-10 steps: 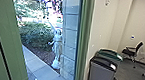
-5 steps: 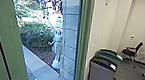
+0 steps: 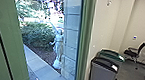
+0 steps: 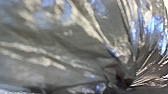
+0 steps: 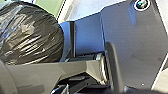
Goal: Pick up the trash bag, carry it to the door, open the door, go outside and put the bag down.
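The trash bag (image 5: 32, 35) is near the robot's body: in the right wrist view it shows as a full, rounded bulge of shiny black plastic with fine creases running over it, beyond a jointed bar of the robot and beside its wide dark plate. Whether the bag touches the plate, I cannot tell. In the left wrist view the same kind of plastic is very close to the camera, its long folds drawing together into a tight, dark bunch near the left gripper (image 4: 130, 89). I cannot tell how wide that gripper is, nor whether it holds the bunch. The right gripper (image 5: 140, 91) is little more than a dark edge, and I cannot tell its state either.

In the head view a green panel (image 3: 6, 32) with dark upright slots stands on the left, and a green frame (image 3: 85, 44) stands near the middle. Between them the outdoors shows: a paved path (image 3: 44, 72), a bush (image 3: 37, 35) and a pale statue (image 3: 58, 48) close to a column (image 3: 71, 35) of large blocks. Whether this gap is open or glazed, I cannot tell.

Indoors, to the right of the frame, a grey bin (image 3: 102, 76) with a black top stands by the pale wall (image 3: 105, 28), with a green-topped bin (image 3: 111, 55) just behind it. A dark chair (image 3: 134, 53) stands farther back on the grey floor (image 3: 129, 75).
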